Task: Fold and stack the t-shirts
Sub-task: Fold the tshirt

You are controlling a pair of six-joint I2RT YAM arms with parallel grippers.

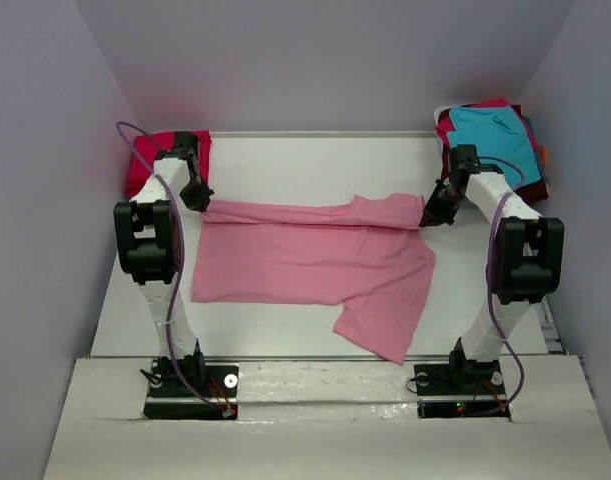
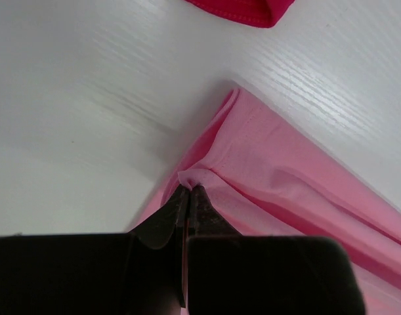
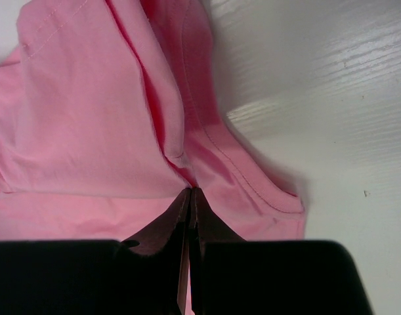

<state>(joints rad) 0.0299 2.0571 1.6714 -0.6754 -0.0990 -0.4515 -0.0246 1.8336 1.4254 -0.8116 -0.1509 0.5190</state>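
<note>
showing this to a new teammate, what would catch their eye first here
A pink t-shirt lies across the white table, its far edge pinched at each end by the left gripper and right gripper, both shut. Then a teal-topped pile of shirts in the far right corner and a red shirt in the far left.

No writing, brand, number or sign can be read in any view. The pink t-shirt (image 1: 315, 265) shows only plain cloth and stitching. Small spots on the arm bases (image 1: 185, 398) may be labels, but they are too small to tell.
</note>
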